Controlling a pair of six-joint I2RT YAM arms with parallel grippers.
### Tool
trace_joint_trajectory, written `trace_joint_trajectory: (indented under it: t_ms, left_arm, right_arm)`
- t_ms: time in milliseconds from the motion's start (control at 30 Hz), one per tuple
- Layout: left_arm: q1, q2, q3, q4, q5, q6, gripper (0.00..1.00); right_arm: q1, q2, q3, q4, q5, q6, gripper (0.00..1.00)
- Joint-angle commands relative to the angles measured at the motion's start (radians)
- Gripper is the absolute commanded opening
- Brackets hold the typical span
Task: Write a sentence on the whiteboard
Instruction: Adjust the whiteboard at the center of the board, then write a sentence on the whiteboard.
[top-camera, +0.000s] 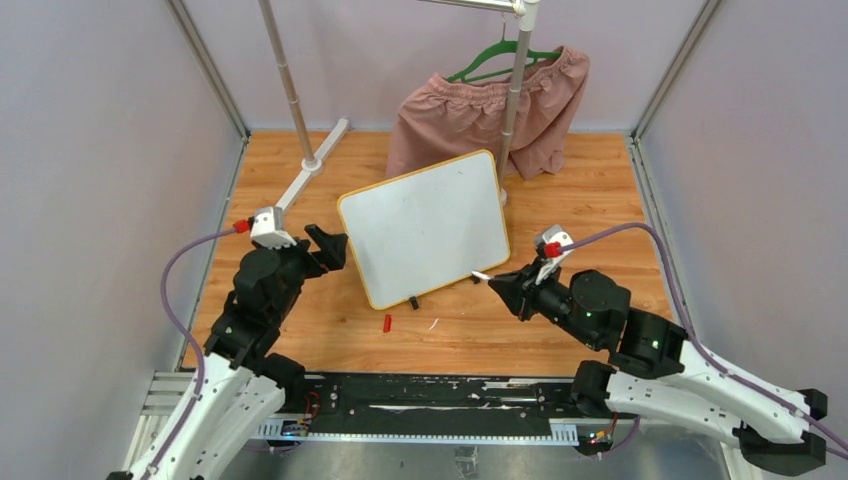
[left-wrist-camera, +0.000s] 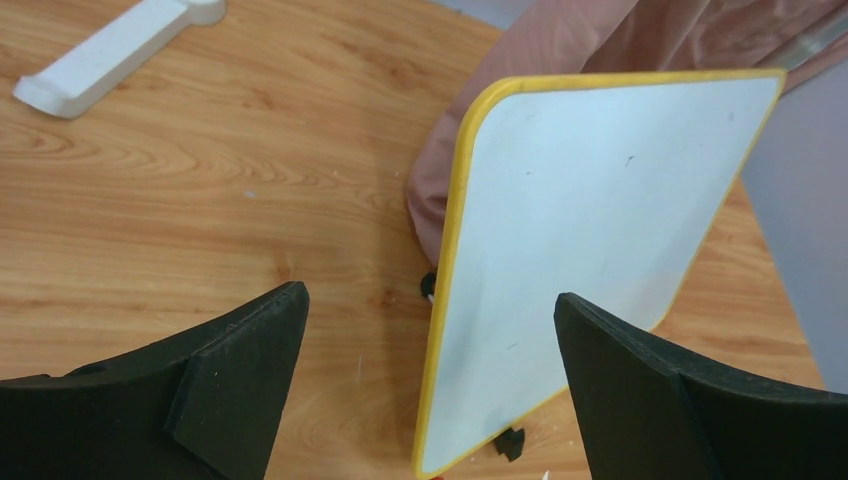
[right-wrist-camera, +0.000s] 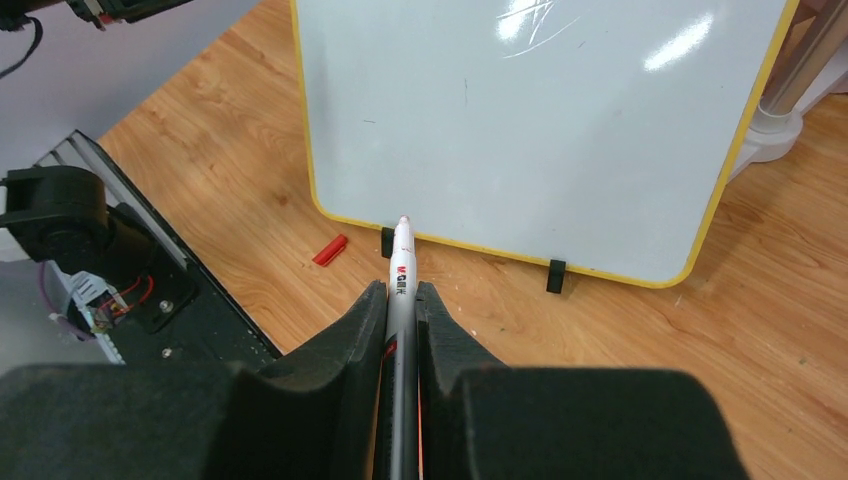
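Whiteboard (top-camera: 425, 228) stands mid-bench on two black clip feet (right-wrist-camera: 556, 276), face tipped back and turned toward the arms. Long axis runs left to right, skewed so the right end sits farther back. Yellow rim all round; white face shows only glare and faint specks.

Left claw (top-camera: 325, 245): jaws wide apart, holding nothing, just off the board's left edge. From the left wrist, the board's rim (left-wrist-camera: 445, 300) falls between the two fingers (left-wrist-camera: 250, 350), clear of both.

Right claw (top-camera: 500, 285): jaws pinched on a marker (right-wrist-camera: 402, 262), at the board's near right corner. Marker's long axis lies in line with the claw, tip pointing far and left. Contact between tip and board can't be judged.

Red cap (top-camera: 387, 322) lies on the bench (top-camera: 600, 190), near side of the board. Pink shorts (top-camera: 480, 110) hang on a rack behind.
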Motion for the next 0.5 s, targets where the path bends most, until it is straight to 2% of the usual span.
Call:
trace_joint_trajectory:
  t_ms: [0, 133, 467]
  left_arm:
    - [0.017, 0.122, 0.046, -0.02, 0.077, 0.023, 1.0]
    - [0.164, 0.141, 0.013, 0.1, 0.315, -0.078, 1.0]
    - [0.267, 0.15, -0.059, 0.27, 0.479, -0.163, 1.0]
  right_arm:
    - [0.006, 0.073, 0.028, 0.087, 0.042, -0.051, 0.0]
    - [0.007, 0.138, 0.061, 0.118, 0.051, -0.081, 0.0]
    - [0.007, 0.211, 0.035, 0.254, 0.088, -0.118, 0.0]
